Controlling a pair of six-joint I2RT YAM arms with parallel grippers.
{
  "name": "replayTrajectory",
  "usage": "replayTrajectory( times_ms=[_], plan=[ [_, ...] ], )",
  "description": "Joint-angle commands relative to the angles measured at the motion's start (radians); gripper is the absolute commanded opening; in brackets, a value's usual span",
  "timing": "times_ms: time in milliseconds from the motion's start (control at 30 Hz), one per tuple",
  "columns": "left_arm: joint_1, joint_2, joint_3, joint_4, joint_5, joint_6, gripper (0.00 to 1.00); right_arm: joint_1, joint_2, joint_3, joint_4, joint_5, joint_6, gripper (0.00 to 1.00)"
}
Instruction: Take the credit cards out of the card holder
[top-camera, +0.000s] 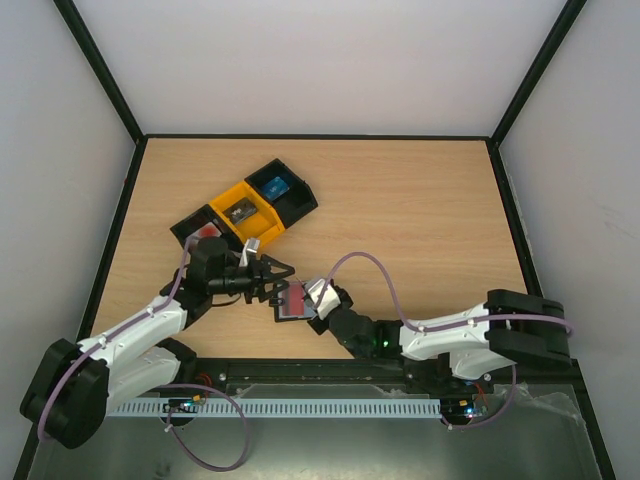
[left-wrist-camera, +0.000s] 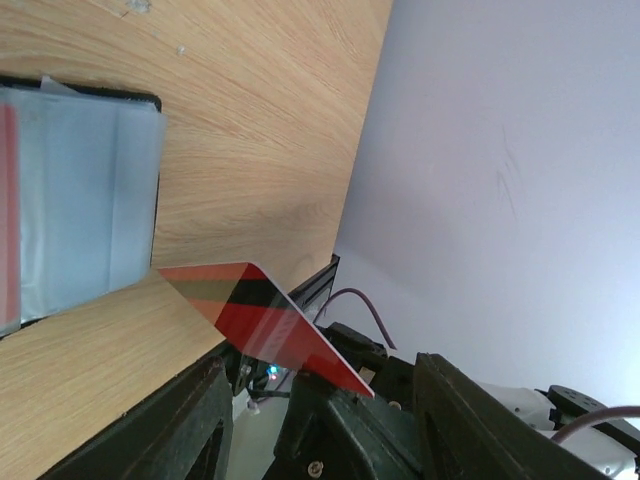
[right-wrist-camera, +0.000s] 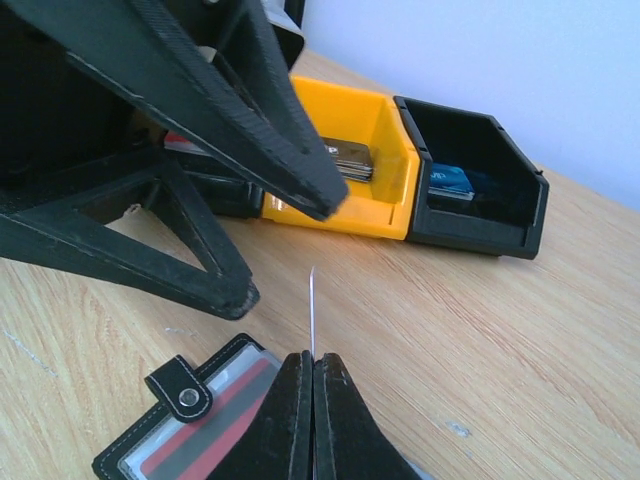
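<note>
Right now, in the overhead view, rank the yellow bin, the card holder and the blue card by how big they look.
Largest to smallest:
1. yellow bin
2. card holder
3. blue card, lying in the black bin
All sit at table level, so nearness hardly skews this.

No legible text, labels, brands or numbers anywhere. Nothing readable on the red card (left-wrist-camera: 265, 320), the card holder (right-wrist-camera: 190, 440) or the bins (right-wrist-camera: 390, 190). Any print on the blue card (right-wrist-camera: 450, 180) too small to make out.
</note>
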Motion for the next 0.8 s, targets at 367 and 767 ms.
replayTrajectory(
  times_ms=[367,767],
  plan=[
    [0.004,-0.011,-0.07,0.072,0.023,-0.078,0.45,0.071,0.136,0.105,0.021,0.102,-0.117,0.02],
    [0.004,-0.017,-0.092,0.105,0.011,-0.079,0.03,0.103,0.184,0.096,0.036,0.156,-0.117,0.02]
  ],
)
